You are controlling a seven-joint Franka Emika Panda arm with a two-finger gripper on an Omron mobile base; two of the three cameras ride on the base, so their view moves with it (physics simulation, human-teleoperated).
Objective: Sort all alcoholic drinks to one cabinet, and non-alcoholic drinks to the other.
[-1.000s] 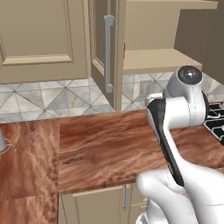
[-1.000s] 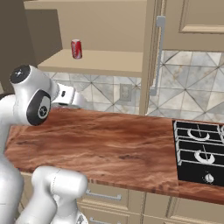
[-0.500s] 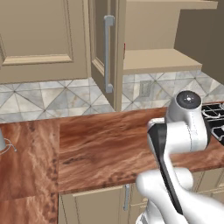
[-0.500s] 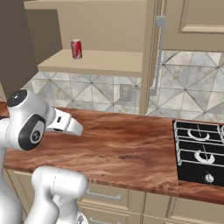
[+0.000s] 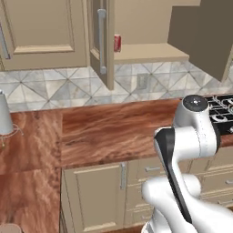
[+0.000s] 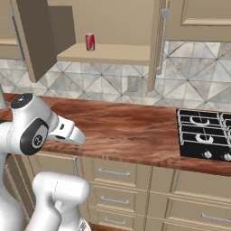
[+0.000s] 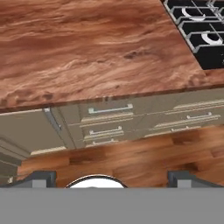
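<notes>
While our arm stands folded low in front of the counter, we read the scene from left to right. At the far left edge of the wooden countertop (image 5: pixel 109 132) in the left base view we see a pale grey vessel (image 5: pixel 4 119), cut off by the frame so that we cannot identify it. Next comes a closed wall cabinet door (image 5: pixel 43 32), then the open wall cabinet (image 6: pixel 108 53), whose left door (image 6: pixel 34 38) and right door (image 6: pixel 157 43) both swing outward in the right base view. On this cabinet's shelf stands the red soda can (image 6: pixel 90 42), upright, near the left end of the shelf and toward its back; in the left base view the same can (image 5: pixel 117 43) shows just past the edge of the near door. Below the shelf we note the tiled backsplash (image 6: pixel 113 85), and under the countertop edge the drawers (image 7: pixel 107 120). At the right end of the countertop lies the black stove (image 6: pixel 203 137). Our gripper (image 7: pixel 111 177) points down past the countertop's front edge toward the wooden floor (image 7: pixel 144 162); its fingertips (image 7: pixel 39 178) stand at full spread, with nothing between them.
</notes>
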